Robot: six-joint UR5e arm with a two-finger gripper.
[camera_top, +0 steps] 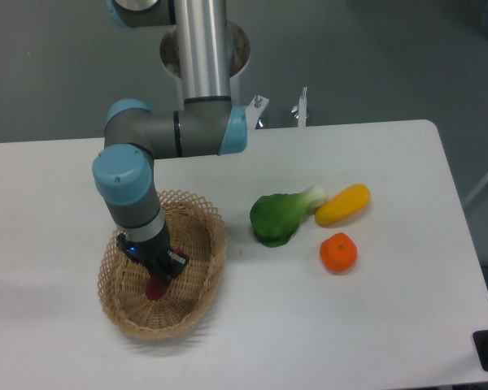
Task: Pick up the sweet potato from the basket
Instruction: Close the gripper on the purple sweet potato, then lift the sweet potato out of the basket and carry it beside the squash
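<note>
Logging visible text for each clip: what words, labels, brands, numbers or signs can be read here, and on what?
None can be read. The arm, gripper, basket, sweet potato, green vegetable, yellow vegetable, orange and table show no print or signs.

White table (pixel 374 325): basket (pixel 203 280), green vegetable (pixel 278 218), yellow vegetable (pixel 342 204), orange (pixel 338 253).

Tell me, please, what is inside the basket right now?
The gripper reaches down into the basket, and a bit of the magenta sweet potato shows right below it. The gripper covers the rest, so whether its jaws have closed cannot be seen.
</note>
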